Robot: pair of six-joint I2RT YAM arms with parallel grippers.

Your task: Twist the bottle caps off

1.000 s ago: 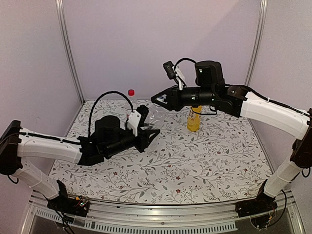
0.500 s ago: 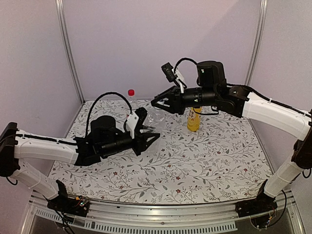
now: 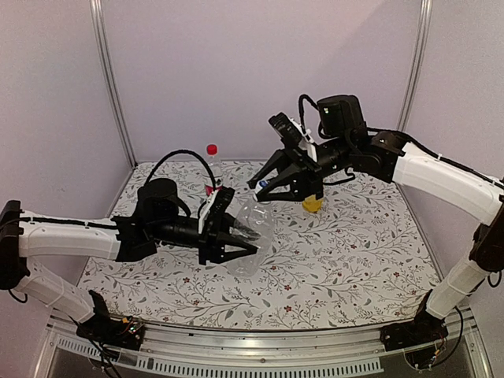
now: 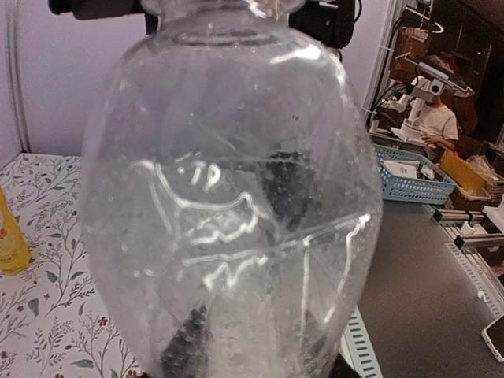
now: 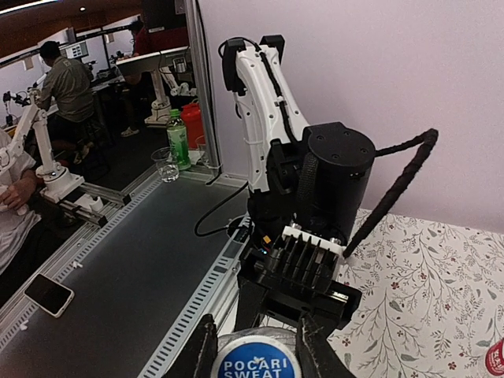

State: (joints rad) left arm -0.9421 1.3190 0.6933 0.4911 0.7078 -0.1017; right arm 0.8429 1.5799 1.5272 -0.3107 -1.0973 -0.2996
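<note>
Clear bottle (image 3: pixel 256 224) has shifted twd counter (image 3: pixel 354 252) centre w/ left tool (image 3: pixel 244 240) clamped on its body, right tool (image 3: pixel 265 186) pinching its blue cap (image 5: pixel 256 366).

Clear bottle (image 3: pixel 250 227) tilted midair, blue cap (image 5: pixel 254 364) at its top

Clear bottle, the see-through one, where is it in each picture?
Top external: clear bottle in the middle, between the two arms.
Left wrist: the bottle fills almost the whole picture.
Right wrist: only its blue cap shows, bottom edge, between the right jaws.
Shared landmark: the flowery tablecloth, in all three.
</note>
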